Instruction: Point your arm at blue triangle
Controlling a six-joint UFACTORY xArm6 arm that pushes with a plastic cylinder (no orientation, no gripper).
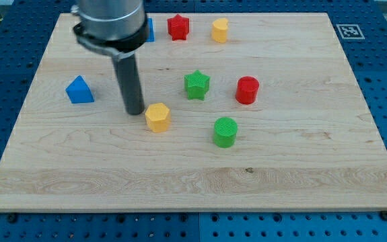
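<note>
The blue triangle [79, 90] lies at the view's left on the wooden board [193, 175]. My tip [135, 111] rests on the board to the right of the blue triangle, a clear gap apart from it. The tip stands just left of a yellow hexagon block [157, 117], close to it. The arm's dark body rises from the tip toward the view's top and hides most of a second blue block [150, 29] there.
A red star block [178, 27] and a yellow block [220, 30] sit near the view's top. A green star block [196, 85], a red cylinder [247, 90] and a green cylinder [225, 132] sit in the middle.
</note>
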